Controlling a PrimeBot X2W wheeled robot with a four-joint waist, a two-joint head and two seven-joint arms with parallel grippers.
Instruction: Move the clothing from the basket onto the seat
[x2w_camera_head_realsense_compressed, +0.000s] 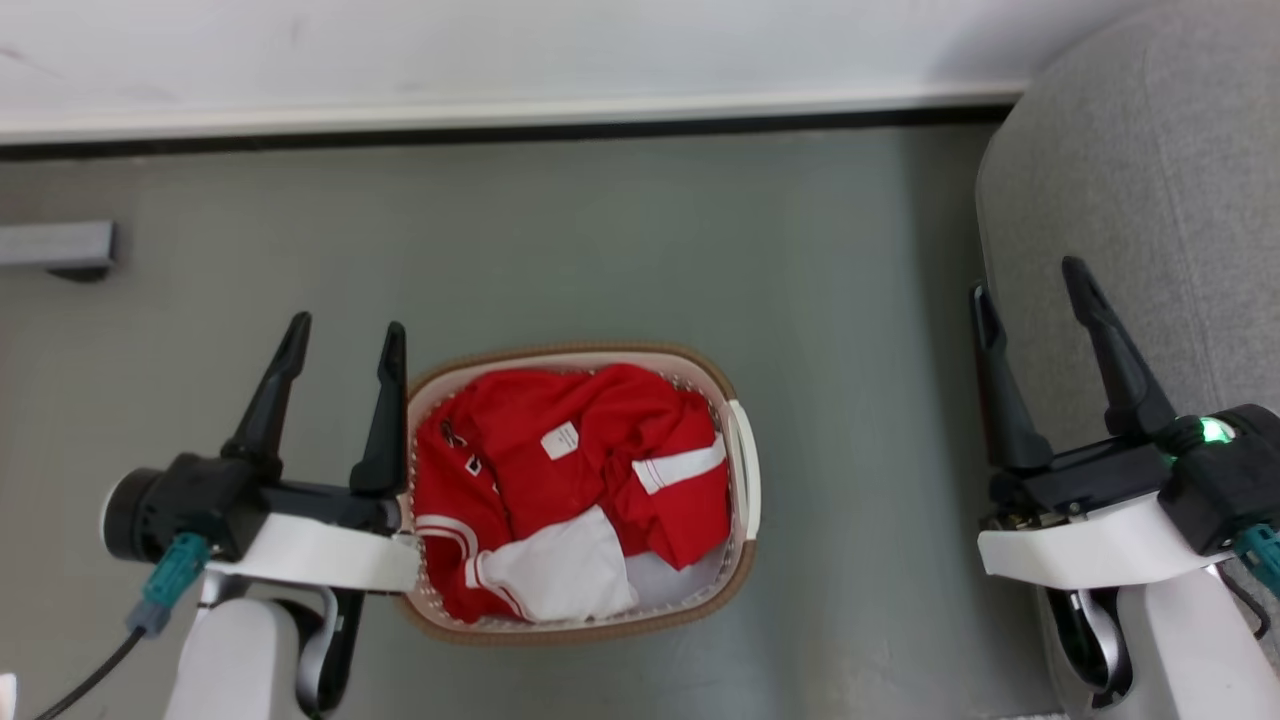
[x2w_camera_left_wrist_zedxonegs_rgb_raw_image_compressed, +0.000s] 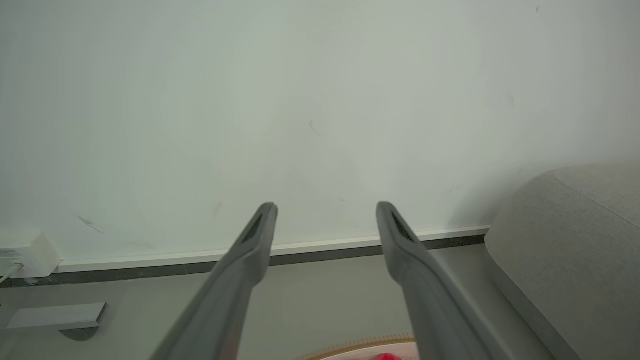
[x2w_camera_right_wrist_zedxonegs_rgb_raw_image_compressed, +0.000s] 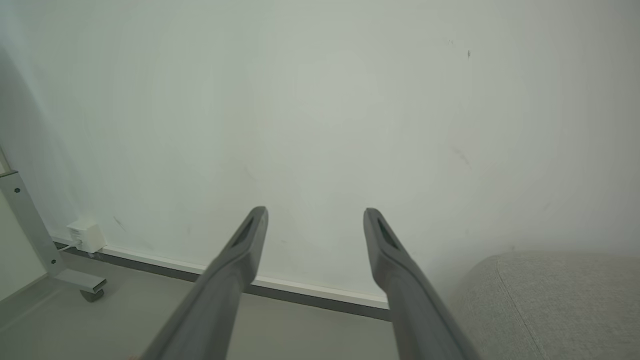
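— Where is the clothing (x2w_camera_head_realsense_compressed: 590, 440)?

— In the basket (x2w_camera_head_realsense_compressed: 570, 352), all of it. It is a crumpled red heap with a white panel (x2w_camera_head_realsense_compressed: 565, 575) toward the near edge, a white-trimmed cuff to the right, and a small white label (x2w_camera_head_realsense_compressed: 561, 440) on top. A patch of pale liner (x2w_camera_head_realsense_compressed: 665, 580) shows at the near right.

— And the basket?

— It stands on the grey floor (x2w_camera_head_realsense_compressed: 650, 230), between the two arms and apart from the wall (x2w_camera_head_realsense_compressed: 500, 50). The seat (x2w_camera_head_realsense_compressed: 1150, 180) is well to its right, with open floor between them.

— Left gripper (x2w_camera_head_realsense_compressed: 347, 323)?

— It hangs at the basket's left side with its fingers spread wide and pointing toward the wall. From the head view, its inner finger lines up with the basket's left rim. Whether it touches, I cannot tell; it looks to hang above.

— Right gripper (x2w_camera_head_realsense_compressed: 1027, 277)?

— Its fingers are spread just as wide. It is at the seat's left edge, with its outer finger over the grey fabric and its inner one over the floor. The right wrist view shows wall and skirting between the fingers.

— Anything else?

— A grey metal foot (x2w_camera_head_realsense_compressed: 55, 245) sits on the floor at the far left, by the skirting.
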